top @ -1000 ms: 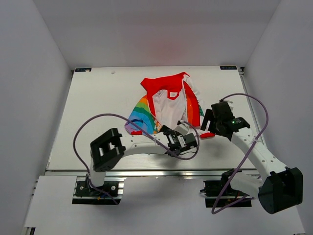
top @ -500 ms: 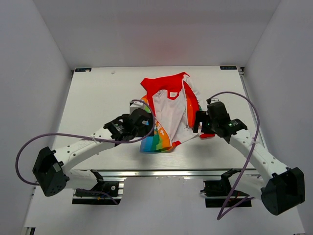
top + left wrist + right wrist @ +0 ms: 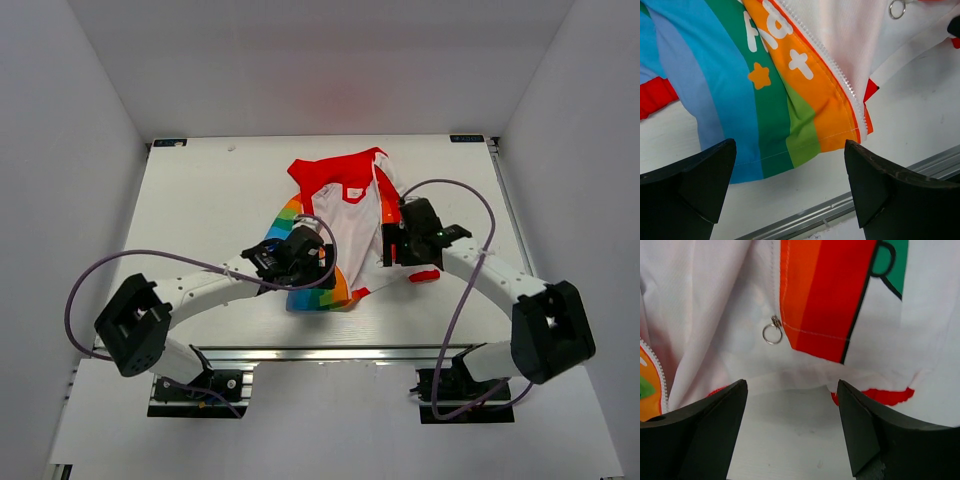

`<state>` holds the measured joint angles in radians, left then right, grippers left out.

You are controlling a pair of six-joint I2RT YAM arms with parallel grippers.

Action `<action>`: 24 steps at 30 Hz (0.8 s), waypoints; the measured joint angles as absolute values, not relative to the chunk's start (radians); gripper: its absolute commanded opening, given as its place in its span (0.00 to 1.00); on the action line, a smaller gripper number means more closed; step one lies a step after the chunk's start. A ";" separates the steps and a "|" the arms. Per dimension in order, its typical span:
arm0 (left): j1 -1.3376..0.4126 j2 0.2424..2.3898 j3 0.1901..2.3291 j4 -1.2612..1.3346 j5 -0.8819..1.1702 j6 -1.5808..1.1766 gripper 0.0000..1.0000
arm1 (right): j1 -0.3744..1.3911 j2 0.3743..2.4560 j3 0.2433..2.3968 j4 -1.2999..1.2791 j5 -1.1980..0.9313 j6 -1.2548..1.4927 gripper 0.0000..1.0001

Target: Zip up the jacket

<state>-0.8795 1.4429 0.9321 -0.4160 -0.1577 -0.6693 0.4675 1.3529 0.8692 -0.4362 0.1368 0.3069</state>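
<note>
Grippers are both spread wide with nothing between the jaws. Left gripper (image 3: 790,145) hangs over the bottom hem of the jacket (image 3: 345,215), above its rainbow panel (image 3: 715,75). Its dark fingers (image 3: 690,185) sit on either side of that hem. Whether they touch cloth can't be told. Right gripper (image 3: 792,382) sits just short of the other front edge, and the zipper pull ring (image 3: 772,334) lies on the white fabric just beyond its fingers (image 3: 705,435).

Jacket lies unzipped on the white table (image 3: 200,190), mid-table between the two wrists, with the red hood (image 3: 335,170) at the far end and the hem toward the arm bases. The fronts are spread, so white lining shows down the centre.
- Rainbow panel: blue, green and orange stripes, with an orange star and white marks printed on it.
- Zipper teeth (image 3: 840,75): white, running down the orange edge to the hem corner.
- Other front: orange-red stripes, with a red cuff (image 3: 890,396) poking out below it.

Hard to make out:
- The slider above the ring is small.
- The print lettering is cut off at the frame edges in both wrist views.
- In the top view the wrists cover parts of both fronts, and a purple cable (image 3: 180,262) loops over the left arm.
</note>
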 measured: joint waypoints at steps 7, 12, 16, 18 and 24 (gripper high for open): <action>-0.863 1.470 0.932 -0.403 -0.140 -0.670 0.98 | 0.500 1.541 0.982 -0.404 0.216 0.319 0.74; -0.833 1.470 0.926 -0.384 -0.133 -0.670 0.98 | 0.500 1.635 1.013 -0.393 0.266 0.340 0.59; -0.815 1.470 0.921 -0.381 -0.130 -0.670 0.98 | 0.500 1.674 1.026 -0.389 0.280 0.350 0.30; -0.810 1.470 0.921 -0.381 -0.130 -0.670 0.98 | 0.500 1.678 1.033 -0.385 0.279 0.356 0.18; -0.803 1.470 0.906 -0.380 -0.128 -0.670 0.98 | 0.500 1.670 1.063 -0.390 0.282 0.364 0.00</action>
<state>-0.8028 1.4696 0.9062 -0.3801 -0.1284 -0.6701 0.4995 1.6699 1.0630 -0.3904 0.2825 0.3641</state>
